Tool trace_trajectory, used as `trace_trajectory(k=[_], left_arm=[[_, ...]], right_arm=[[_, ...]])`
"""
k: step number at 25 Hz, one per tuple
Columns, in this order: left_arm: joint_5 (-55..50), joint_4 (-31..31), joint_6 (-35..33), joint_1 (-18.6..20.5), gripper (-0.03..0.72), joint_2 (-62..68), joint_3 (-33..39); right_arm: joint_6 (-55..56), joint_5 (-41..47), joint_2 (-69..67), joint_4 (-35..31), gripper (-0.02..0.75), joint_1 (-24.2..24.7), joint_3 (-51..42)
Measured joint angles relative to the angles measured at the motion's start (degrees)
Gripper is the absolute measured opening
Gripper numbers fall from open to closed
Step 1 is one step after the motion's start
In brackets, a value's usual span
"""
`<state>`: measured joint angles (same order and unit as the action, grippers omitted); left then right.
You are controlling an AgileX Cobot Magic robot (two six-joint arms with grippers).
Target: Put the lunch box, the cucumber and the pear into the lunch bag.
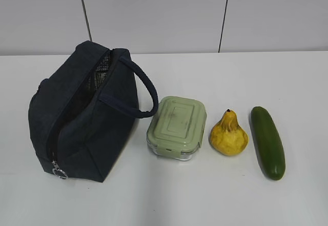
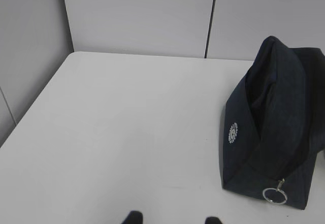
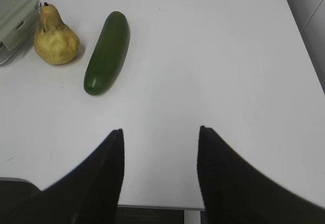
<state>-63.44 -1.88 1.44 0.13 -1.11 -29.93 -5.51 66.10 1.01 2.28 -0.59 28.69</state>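
Observation:
The navy lunch bag stands at the left of the white table, its zipper open and its ring pull at the front; it also shows in the left wrist view. Right of it stand the lunch box with its sage-green lid, the yellow pear and the dark green cucumber, all in a row. In the right wrist view the cucumber, the pear and a corner of the lunch box lie far ahead at the left. My right gripper is open and empty. My left gripper is open and empty, left of the bag.
The table's left edge and grey wall panels show in the left wrist view. The table's front edge lies under my right gripper. Bare table surface lies right of the cucumber.

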Motion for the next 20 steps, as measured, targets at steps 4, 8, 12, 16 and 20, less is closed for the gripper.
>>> trace_trajectory(k=[4, 8, 12, 16, 20], left_arm=[[0.0, 0.0, 0.0, 0.0, 0.237, 0.0, 0.0], [0.0, 0.0, 0.0, 0.0, 0.237, 0.0, 0.0], [0.0, 0.0, 0.0, 0.0, 0.237, 0.0, 0.0], [0.0, 0.0, 0.0, 0.0, 0.237, 0.0, 0.0], [0.0, 0.0, 0.0, 0.0, 0.237, 0.0, 0.0]], right_arm=[[0.0, 0.0, 0.0, 0.0, 0.375, 0.0, 0.0], [0.0, 0.0, 0.0, 0.0, 0.375, 0.0, 0.0], [0.0, 0.0, 0.0, 0.0, 0.375, 0.0, 0.0], [0.0, 0.0, 0.0, 0.0, 0.375, 0.0, 0.0], [0.0, 0.0, 0.0, 0.0, 0.375, 0.0, 0.0]])
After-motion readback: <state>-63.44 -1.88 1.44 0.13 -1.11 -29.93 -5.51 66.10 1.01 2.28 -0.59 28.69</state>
